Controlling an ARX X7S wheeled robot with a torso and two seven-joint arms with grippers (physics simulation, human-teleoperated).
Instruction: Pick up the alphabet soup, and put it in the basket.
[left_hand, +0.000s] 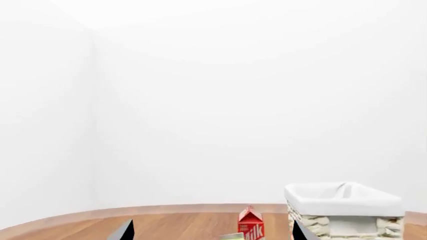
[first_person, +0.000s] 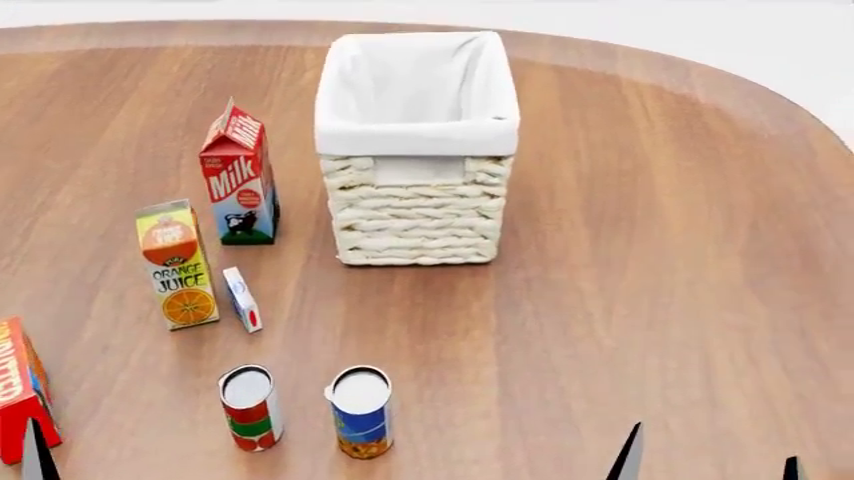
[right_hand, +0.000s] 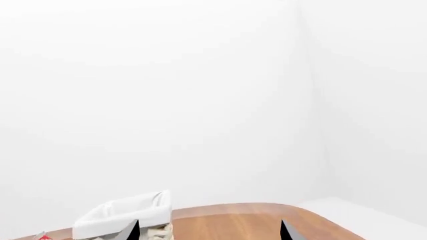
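Pre-grasp step: both grippers, left (left_hand: 212, 231) and right (right_hand: 208, 230), stood open, empty. Alphabet soup (first_person: 250, 406) near the surface's front edge; next, reach down to it. Basket (first_person: 416, 140) waited.

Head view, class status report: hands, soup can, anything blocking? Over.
Both open, empty: left hand, right hand. Soup can upright, untouched, outside basket. Red-green can beside it; nothing between it and basket.
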